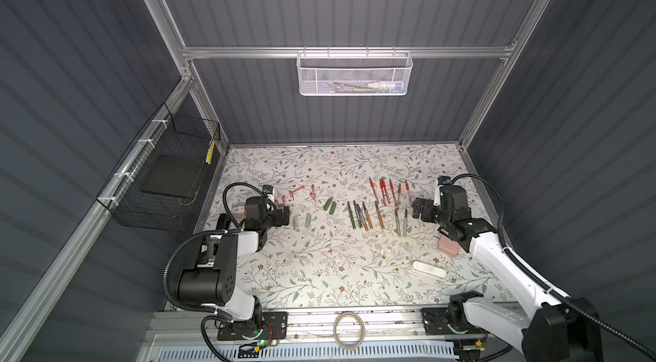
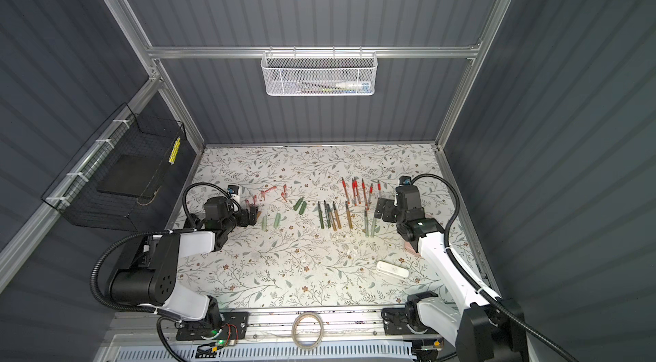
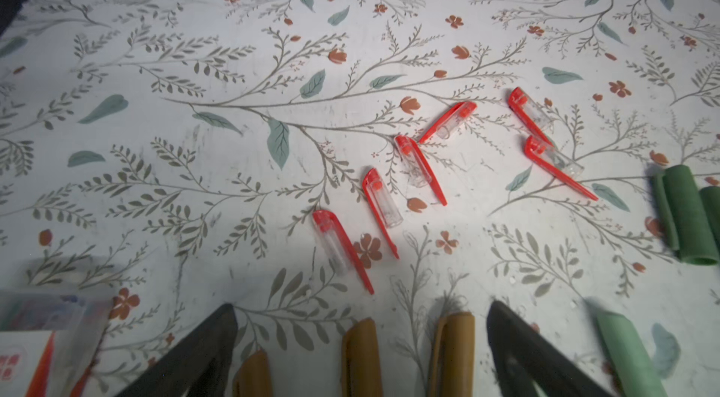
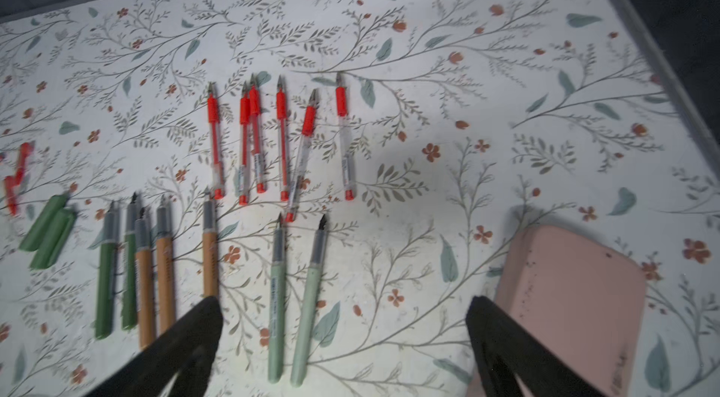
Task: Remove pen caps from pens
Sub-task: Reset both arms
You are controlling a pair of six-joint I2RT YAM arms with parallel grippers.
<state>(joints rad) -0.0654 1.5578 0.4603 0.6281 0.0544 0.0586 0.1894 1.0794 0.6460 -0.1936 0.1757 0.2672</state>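
While the left pincer (image 3: 362, 307) and the right pincer (image 4: 343, 299) stand wide and grip nothing, the pens (image 4: 163, 270) lie bare-tipped on the table (image 4: 409, 243).

Right pincer: two pale-green pens (image 4: 277, 297) lie in line with the gap between its fingers (image 4: 187, 336), nearer one finger, untouched. Six clear red-accented pens (image 4: 281, 105) lie ahead of the fingertips. Three mustard-brown pens (image 4: 210, 258) and two olive-green pens (image 4: 105, 282) lie out past that same finger. A pink case (image 4: 569, 297) sits just outside the opposite finger. Left pincer: three mustard-brown caps (image 3: 360, 356) lie in line with its gap. Six clear red-clipped caps (image 3: 417, 165) lie ahead of the fingertips. One pale-green cap (image 3: 623, 356) lies just outside one finger, and dark-green caps (image 3: 685, 216) lie farther out on that side.
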